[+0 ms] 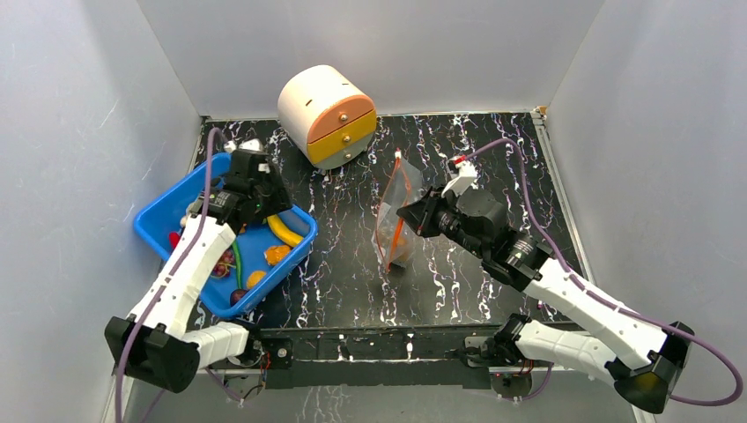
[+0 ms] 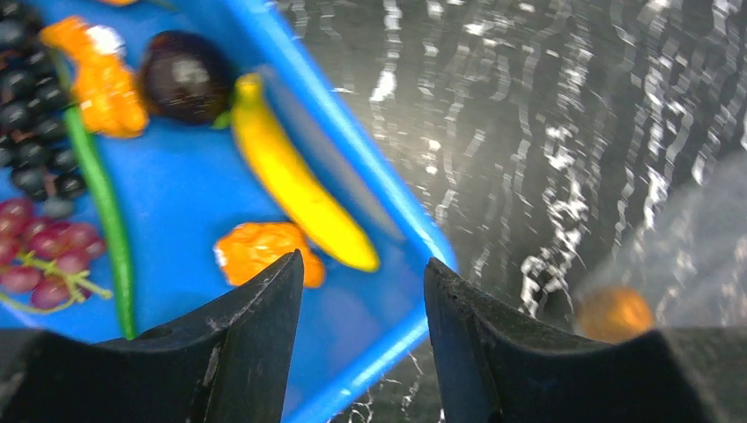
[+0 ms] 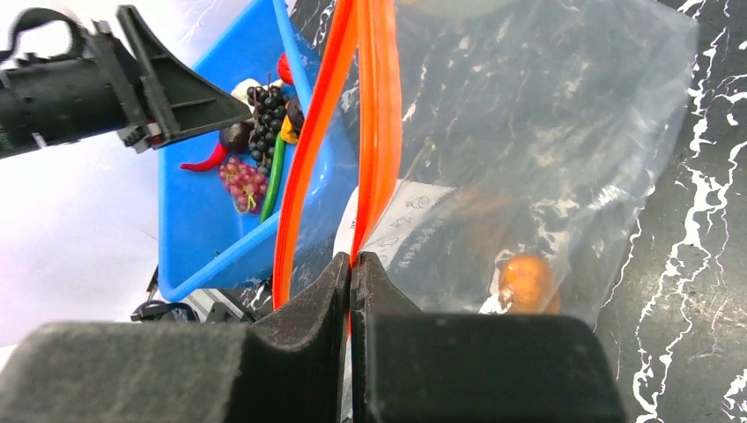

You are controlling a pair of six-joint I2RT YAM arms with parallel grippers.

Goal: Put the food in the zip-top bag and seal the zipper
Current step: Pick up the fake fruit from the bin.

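Bin (image 1: 151, 227) left, zip-top bag (image 1: 396, 216) centre, drawer box (image 1: 326, 115) behind.
On the table (image 1: 352, 264), the bin holds the banana (image 1: 284, 231) and other food, under the left gripper (image 2: 363, 291). The bag has one round fruit (image 3: 526, 282) inside, with the right gripper (image 3: 352, 264) at its zipper (image 3: 374, 132).

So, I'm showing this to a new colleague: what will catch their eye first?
The clear zip-top bag standing upright mid-table, its red-orange zipper pinched in the right gripper. Then the blue bin of bright toy food at left, under the open left gripper.
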